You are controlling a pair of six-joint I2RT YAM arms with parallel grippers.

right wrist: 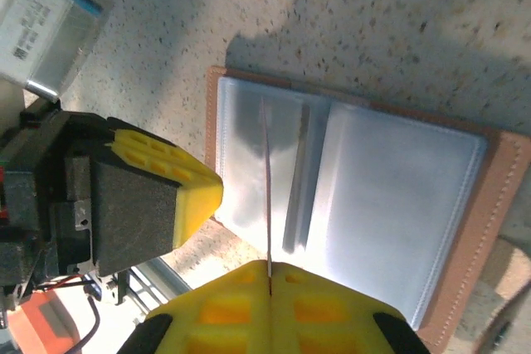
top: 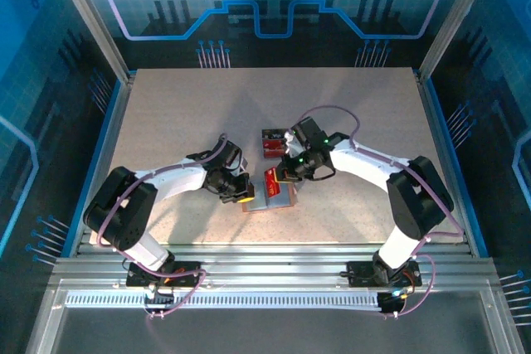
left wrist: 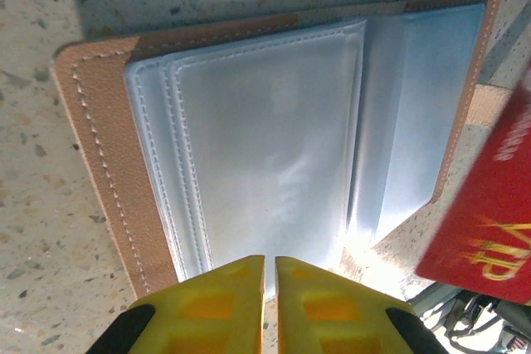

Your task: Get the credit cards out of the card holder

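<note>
The card holder (top: 267,199) lies open on the table, tan-brown outside with grey-blue sleeves (left wrist: 274,138) facing up. My right gripper (right wrist: 270,268) is shut on a red credit card (left wrist: 489,213), held just above the holder's right half and seen edge-on in the right wrist view as a thin line (right wrist: 267,180). My left gripper (left wrist: 270,264) hovers at the holder's near-left edge, its yellow fingers (left wrist: 224,300) almost together with nothing between them. More cards, red and dark (top: 272,143), lie on the table behind the holder.
The two grippers work close together over the holder, and the left one's finger (right wrist: 162,196) shows beside the held card. Bare speckled tabletop (top: 182,113) stretches left, right and back. Metal rails (top: 265,259) border the near edge.
</note>
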